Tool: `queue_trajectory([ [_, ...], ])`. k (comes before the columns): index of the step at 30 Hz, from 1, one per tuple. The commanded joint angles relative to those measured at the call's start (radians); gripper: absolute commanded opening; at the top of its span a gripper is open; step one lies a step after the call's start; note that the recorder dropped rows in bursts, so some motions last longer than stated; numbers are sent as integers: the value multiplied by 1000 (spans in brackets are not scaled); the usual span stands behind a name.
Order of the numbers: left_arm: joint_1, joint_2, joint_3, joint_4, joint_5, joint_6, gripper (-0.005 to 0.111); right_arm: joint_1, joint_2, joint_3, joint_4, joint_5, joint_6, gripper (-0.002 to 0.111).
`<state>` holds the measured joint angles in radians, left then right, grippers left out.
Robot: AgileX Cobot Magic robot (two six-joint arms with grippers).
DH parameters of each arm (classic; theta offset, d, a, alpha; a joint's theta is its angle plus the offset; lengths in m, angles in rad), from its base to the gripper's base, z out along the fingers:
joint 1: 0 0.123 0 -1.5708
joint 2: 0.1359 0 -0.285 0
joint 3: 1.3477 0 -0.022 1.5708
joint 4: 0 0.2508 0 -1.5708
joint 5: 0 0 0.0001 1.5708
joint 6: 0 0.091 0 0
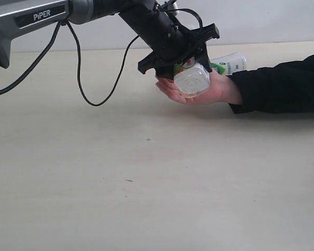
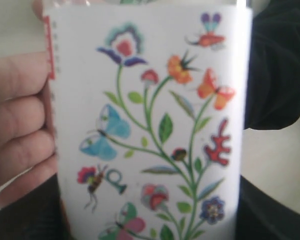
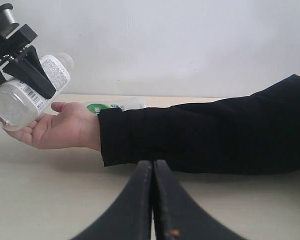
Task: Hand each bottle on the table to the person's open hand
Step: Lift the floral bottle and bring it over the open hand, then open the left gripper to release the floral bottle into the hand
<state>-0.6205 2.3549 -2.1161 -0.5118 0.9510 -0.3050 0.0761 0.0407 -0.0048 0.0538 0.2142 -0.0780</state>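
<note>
Pale beige worktop, white wall behind, nothing fancy. Left arm's fingers are clamped partway open round the floral bottle, tipped on its side right over the person's open hand, base down at the palm, presumably so it drops in cleanly on release. Can't tell if it's touching skin yet. A green-label bottle lies at about 1 o'clock from the hand, my guess for next. Right arm's fingers are pressed together, empty, parked well above the worktop.

Near the desk's far edge, right of centre: bottle in left gripper, just over open hand; second bottle lying behind the hand.
</note>
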Motion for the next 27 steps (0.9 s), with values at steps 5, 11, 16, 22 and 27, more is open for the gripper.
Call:
queue_trajectory([
  [5, 1, -4, -4, 39, -38, 6, 57, -6, -7, 5, -4, -14, 0, 0],
  [11, 1, -4, -4, 61, -56, -34, 67, -6, -7, 5, -4, -14, 0, 0],
  [16, 1, -4, -4, 87, -67, -39, 85, -6, -7, 5, -4, -14, 0, 0],
  [22, 1, -4, -4, 89, -67, -39, 86, -6, -7, 5, -4, -14, 0, 0],
  [27, 3, -6, -4, 89, -58, -35, 86, -6, -7, 5, -4, -14, 0, 0],
])
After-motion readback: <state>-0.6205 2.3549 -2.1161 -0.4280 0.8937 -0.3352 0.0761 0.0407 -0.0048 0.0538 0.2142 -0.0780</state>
